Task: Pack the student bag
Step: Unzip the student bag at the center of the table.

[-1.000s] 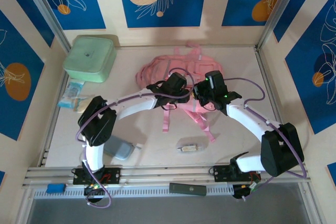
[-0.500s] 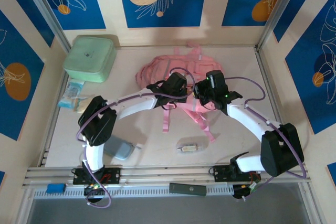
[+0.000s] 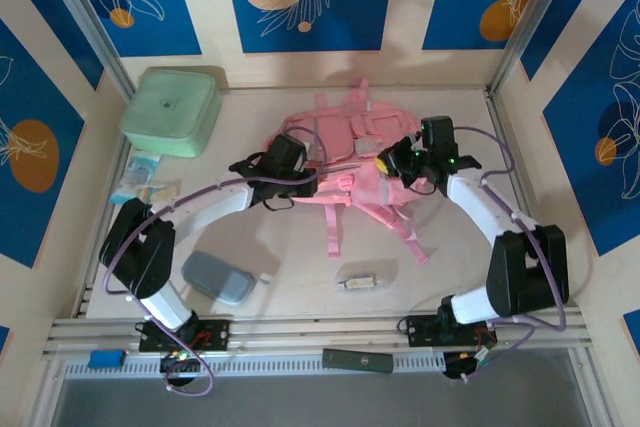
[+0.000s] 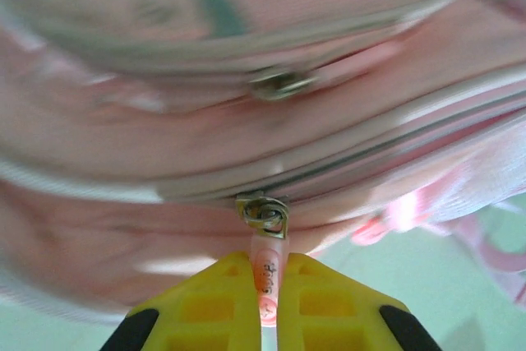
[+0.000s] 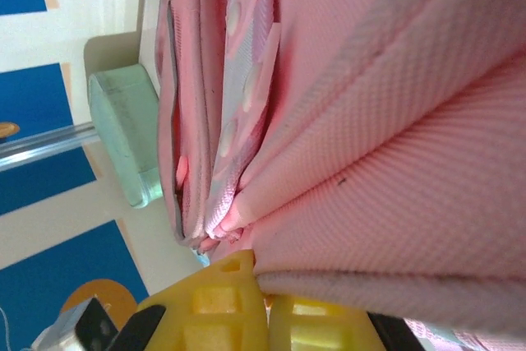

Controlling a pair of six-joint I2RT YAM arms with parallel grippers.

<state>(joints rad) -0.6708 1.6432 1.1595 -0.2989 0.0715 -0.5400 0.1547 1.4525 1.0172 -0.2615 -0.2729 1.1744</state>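
Table [image 3: 290,257]: pale top, blue-patterned panels on three sides. Student bag [image 3: 345,132]: pink fabric backpack, lying flat at the middle of the far half of the table, straps [image 3: 333,232] trailing towards the near edge; held at both ends. Mint-green box [image 3: 172,110]: square, lid on, far left corner, well apart from the bag. Grey-blue pouch [image 3: 218,277]: flat on the near left of the table, beside the left arm. Packet [image 3: 140,185]: pale blue and clear, at the left edge just near of the box. Small clear item [image 3: 360,280]: near centre, contents too small to tell. Left gripper [image 3: 312,175]: at the bag's left end; in the wrist view its yellow fingers [image 4: 222,302] are pressed together on a pink zip pull [image 4: 268,273] hanging from a metal slider [image 4: 263,211]. Right gripper [image 3: 383,164]: at the bag's right end, yellow fingers [image 5: 218,310] closed, pinching a fold of the bag's fabric.
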